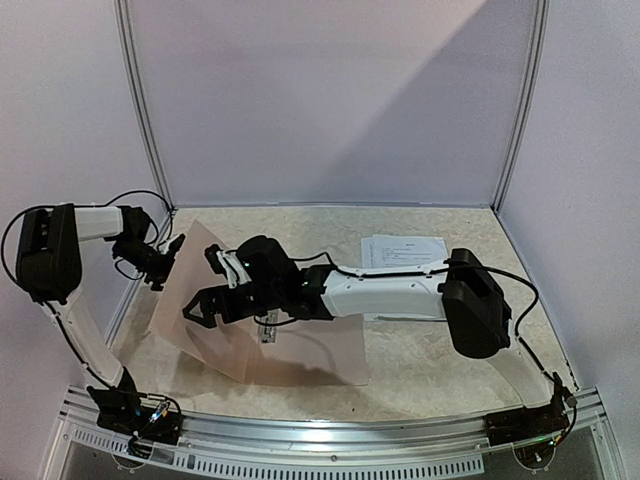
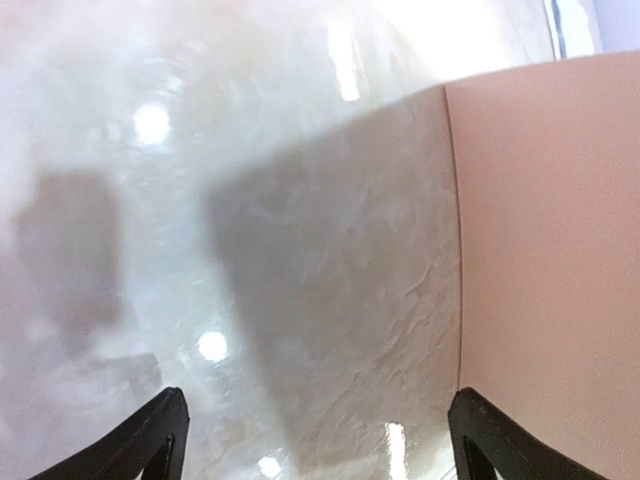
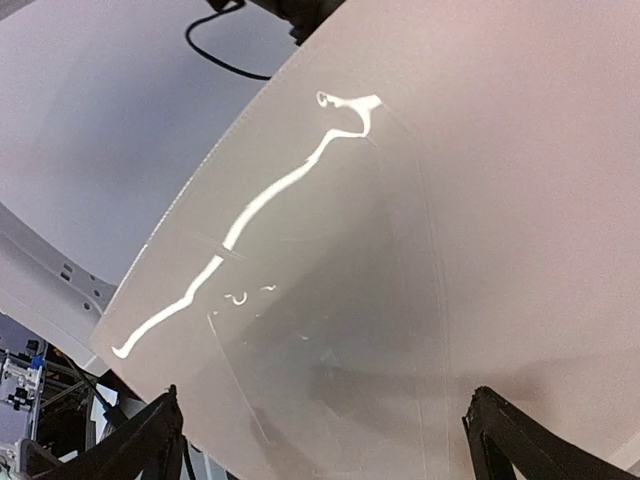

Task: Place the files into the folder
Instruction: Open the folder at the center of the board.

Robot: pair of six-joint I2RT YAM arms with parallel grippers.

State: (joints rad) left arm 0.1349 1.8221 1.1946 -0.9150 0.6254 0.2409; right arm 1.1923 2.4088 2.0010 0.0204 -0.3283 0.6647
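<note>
Mottled beige bench (image 1: pixel 430 350), pale walls (image 1: pixel 330 100) closing it in. The taupe folder (image 1: pixel 310 355) lies open, near left, its left cover tipped up. Right tool (image 1: pixel 205 285) is spread wide, facing that cover's inside. Left tool (image 1: pixel 168 265) is spread too, just outside it. Files (image 1: pixel 403 250) sit beyond the folder, apart.

files (image 1: pixel 404 248): print too small for you to read; near edge partly behind the right arm (image 1: pixel 385 290).
folder (image 1: pixel 322 352): you can't see its spine under that arm.
left fingers (image 2: pixel 145 445): your wrist view's bottom edge cuts them off.
</note>
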